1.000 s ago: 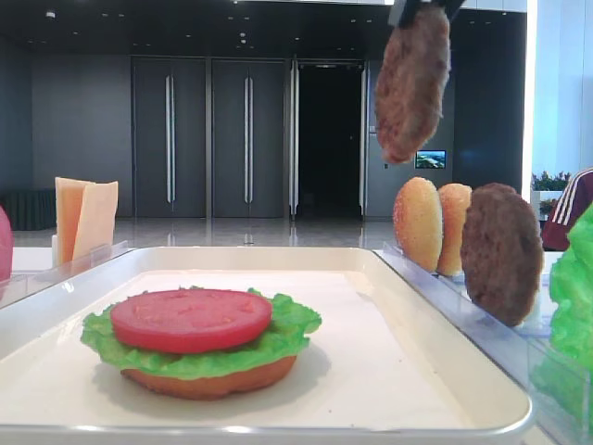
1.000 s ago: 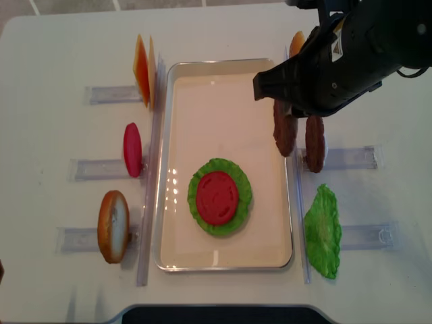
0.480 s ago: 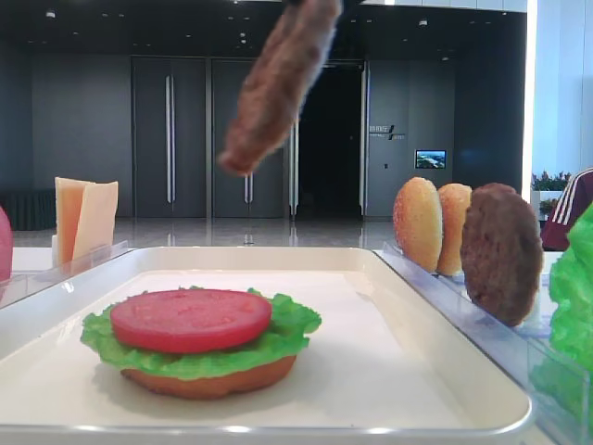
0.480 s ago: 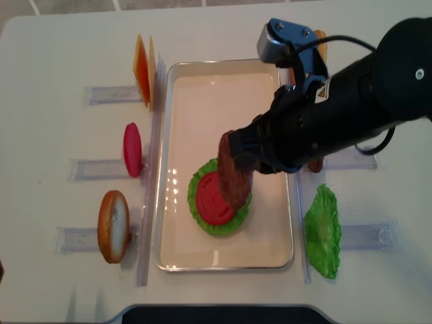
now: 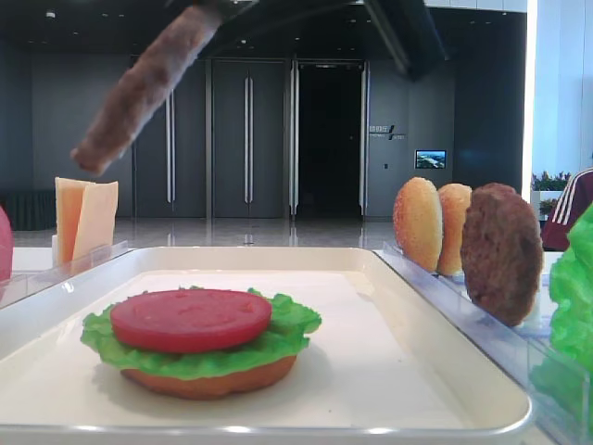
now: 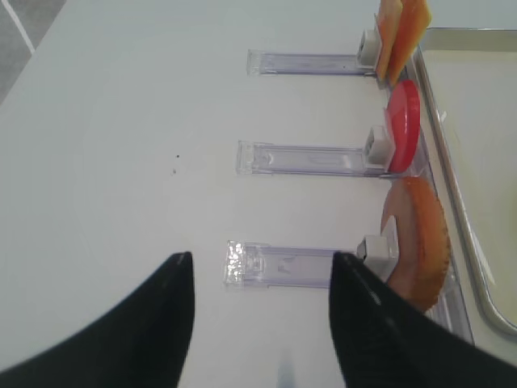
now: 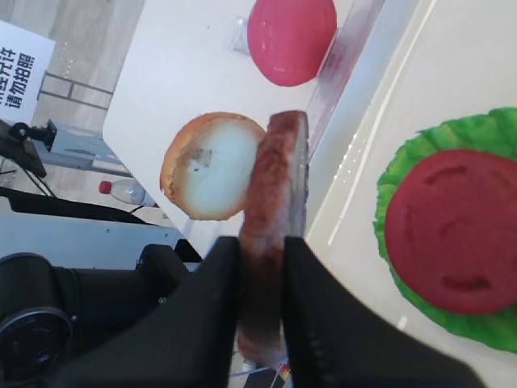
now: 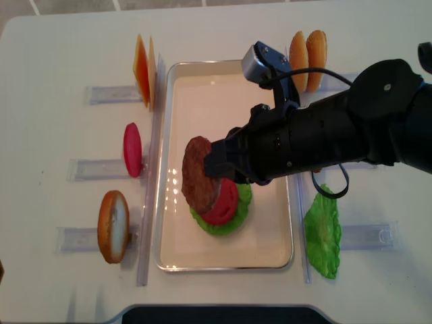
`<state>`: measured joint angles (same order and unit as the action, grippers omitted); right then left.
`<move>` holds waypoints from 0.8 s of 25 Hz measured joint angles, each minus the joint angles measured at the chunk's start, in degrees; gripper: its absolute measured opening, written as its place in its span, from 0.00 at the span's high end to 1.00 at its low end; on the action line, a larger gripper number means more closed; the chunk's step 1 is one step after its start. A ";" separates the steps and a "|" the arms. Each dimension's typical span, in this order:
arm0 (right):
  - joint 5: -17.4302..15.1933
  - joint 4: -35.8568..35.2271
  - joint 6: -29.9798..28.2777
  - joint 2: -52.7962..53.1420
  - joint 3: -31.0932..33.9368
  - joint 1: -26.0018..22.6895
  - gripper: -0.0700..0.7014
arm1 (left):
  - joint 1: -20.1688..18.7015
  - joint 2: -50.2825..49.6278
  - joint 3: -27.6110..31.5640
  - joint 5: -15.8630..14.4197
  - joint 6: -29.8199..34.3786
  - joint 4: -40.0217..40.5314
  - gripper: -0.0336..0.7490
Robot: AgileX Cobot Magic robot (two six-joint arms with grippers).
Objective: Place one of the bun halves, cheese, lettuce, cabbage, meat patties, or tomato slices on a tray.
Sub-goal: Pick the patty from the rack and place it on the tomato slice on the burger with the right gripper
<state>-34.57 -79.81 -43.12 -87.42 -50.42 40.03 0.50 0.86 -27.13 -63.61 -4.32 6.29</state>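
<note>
Moved since half a second ago: patty (image 8: 198, 175), now carried further left over the tray (image 8: 273, 251), tilting flatter and overhanging the stack's left edge.

Right gripper (image 7: 262, 267): jaws are clamping the patty's rim, one finger on each face; the patty is hanging in the air, touching nothing below.

Left gripper (image 6: 258, 299): jaws are standing apart, holding nothing, hovering over bare table left of the tray.

Stack in the tray's near half: bottom bun (image 5: 208, 378), lettuce (image 5: 287, 326), tomato (image 5: 190, 319), already laid in that order.

Stock left of the tray: cheese (image 8: 142, 69), spare tomato slice (image 8: 132, 149), bun half (image 8: 113, 226), each standing on edge in a rack (image 6: 307, 158).

Stock right of the tray: two bun halves (image 8: 308, 54), dark patty (image 5: 501, 252), spare lettuce leaf (image 8: 322, 231).

Progress: pickup and most of the carry are looking done (the patty is not yet level, and sits a little left of the tomato). Remaining, by my reading: centring over the tomato, lowering, letting go, and withdrawing the arm.
</note>
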 joint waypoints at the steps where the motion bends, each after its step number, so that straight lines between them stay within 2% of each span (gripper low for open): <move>1: -0.77 -1.90 -1.96 -0.86 0.06 0.00 0.72 | 0.00 0.00 0.00 0.00 0.00 0.00 0.43; 5: -3.87 -9.32 -9.17 -4.19 0.06 0.00 0.72 | 0.00 0.00 0.00 0.00 0.00 0.00 0.43; 8: -4.82 -13.20 -12.87 -6.10 0.06 0.00 0.72 | 0.00 0.00 0.00 0.00 0.00 0.00 0.43; 13: -5.91 -14.87 -15.18 -8.87 0.06 -1.18 0.72 | 0.00 0.00 0.00 0.00 0.00 0.00 0.43; 20: -7.34 -14.82 -15.61 -9.97 0.13 -4.63 0.72 | 0.00 0.00 0.00 0.00 0.00 0.00 0.43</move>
<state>-41.91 -94.63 -58.73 -97.39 -50.29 35.40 0.50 0.86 -27.13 -63.61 -4.32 6.29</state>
